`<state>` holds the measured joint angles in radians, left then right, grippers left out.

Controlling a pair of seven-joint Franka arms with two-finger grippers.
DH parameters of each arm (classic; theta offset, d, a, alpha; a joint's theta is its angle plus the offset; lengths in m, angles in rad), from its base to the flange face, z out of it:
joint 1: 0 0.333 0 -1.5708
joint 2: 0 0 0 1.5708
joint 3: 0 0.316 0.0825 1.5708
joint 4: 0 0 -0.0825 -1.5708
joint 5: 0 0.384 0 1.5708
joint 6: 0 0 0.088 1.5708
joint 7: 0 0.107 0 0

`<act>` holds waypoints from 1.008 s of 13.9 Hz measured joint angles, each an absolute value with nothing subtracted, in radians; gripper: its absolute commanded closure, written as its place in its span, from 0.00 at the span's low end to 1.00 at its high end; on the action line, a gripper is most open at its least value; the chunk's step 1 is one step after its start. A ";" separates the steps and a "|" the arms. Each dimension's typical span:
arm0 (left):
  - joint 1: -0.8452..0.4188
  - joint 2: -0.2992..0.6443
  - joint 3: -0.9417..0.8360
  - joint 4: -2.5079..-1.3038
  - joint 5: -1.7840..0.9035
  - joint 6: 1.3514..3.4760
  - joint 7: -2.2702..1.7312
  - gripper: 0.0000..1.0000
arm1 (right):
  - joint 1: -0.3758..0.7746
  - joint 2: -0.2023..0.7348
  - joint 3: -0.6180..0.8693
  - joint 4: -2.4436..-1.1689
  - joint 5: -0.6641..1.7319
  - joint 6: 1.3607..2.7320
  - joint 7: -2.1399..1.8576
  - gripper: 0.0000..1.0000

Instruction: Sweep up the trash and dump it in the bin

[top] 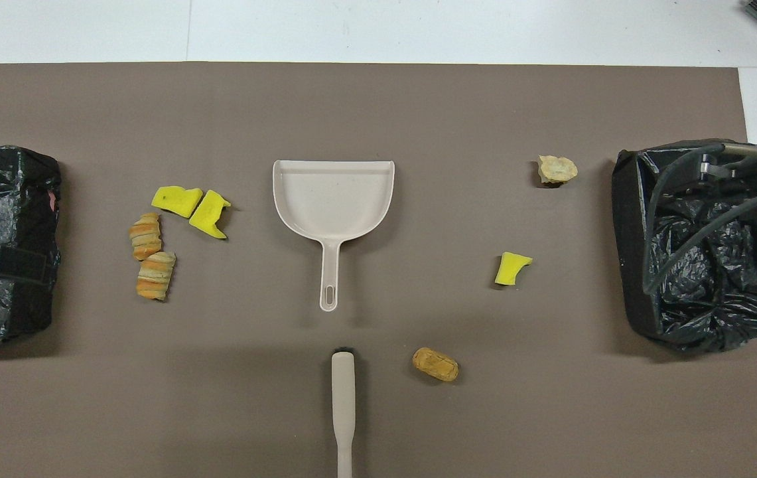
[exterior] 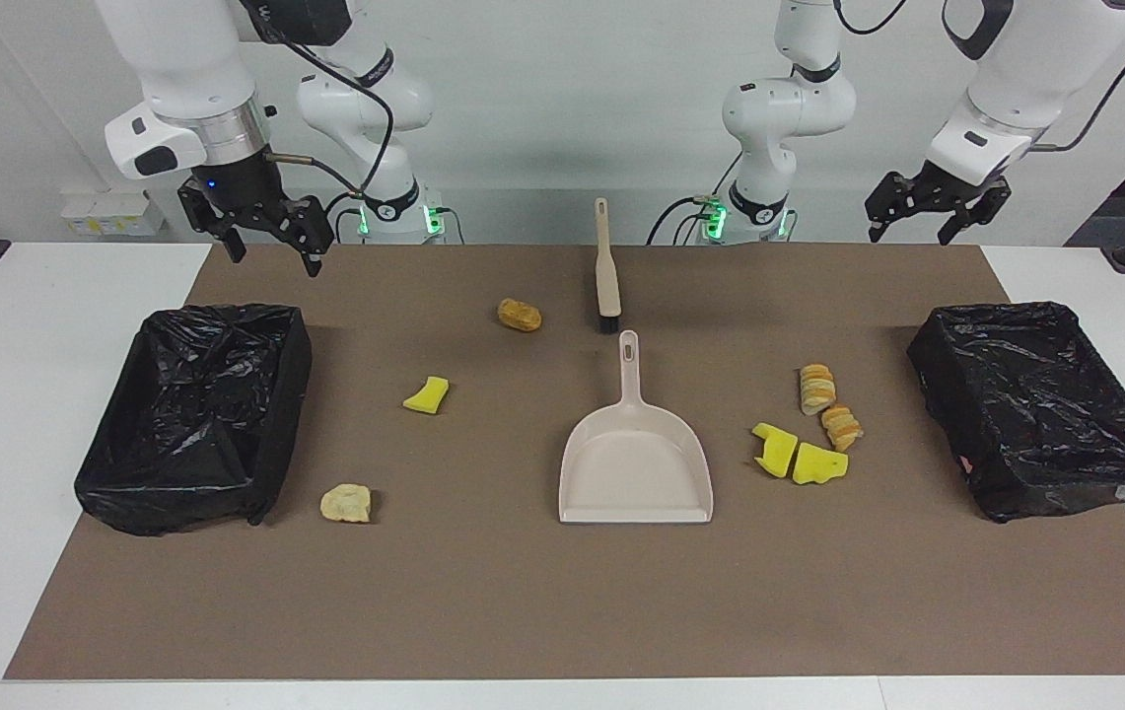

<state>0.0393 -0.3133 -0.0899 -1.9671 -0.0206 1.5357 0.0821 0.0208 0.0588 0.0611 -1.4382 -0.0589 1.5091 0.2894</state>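
White rounded arms, black pincers, black cables, green base lights

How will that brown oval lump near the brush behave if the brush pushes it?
The brown oval lump looks rounded, so it may roll or skid rather than slide straight. It looks bread-like, so probably light and easily flicked past the dustpan. It lies alone beside the brush, so nothing would stop it.
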 measured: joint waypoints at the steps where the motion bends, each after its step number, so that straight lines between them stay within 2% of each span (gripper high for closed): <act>1: 0.025 -0.349 -0.093 -2.024 -0.026 1.545 0.082 0.00 | 0.021 0.059 0.061 -1.438 -0.051 1.511 0.289 0.00; 3: -0.027 -0.395 -0.097 -2.116 -0.044 1.563 0.082 0.00 | 0.021 0.059 0.062 -1.438 -0.036 1.511 0.289 0.00; 8: -0.224 -0.434 -0.105 -2.270 -0.103 1.673 -0.054 0.00 | 0.053 0.091 0.063 -1.443 -0.033 1.587 0.289 0.00; 14: -0.535 -0.504 -0.107 -2.437 -0.127 1.815 -0.334 0.00 | 0.264 0.235 0.065 -1.437 -0.037 1.712 0.447 0.00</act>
<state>-0.5346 -0.5041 -0.1072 -2.4369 -0.1273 1.8151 -0.3337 0.2638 0.2347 0.0652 -1.4375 -0.0374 1.7117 0.4469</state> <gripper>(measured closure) 0.000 0.000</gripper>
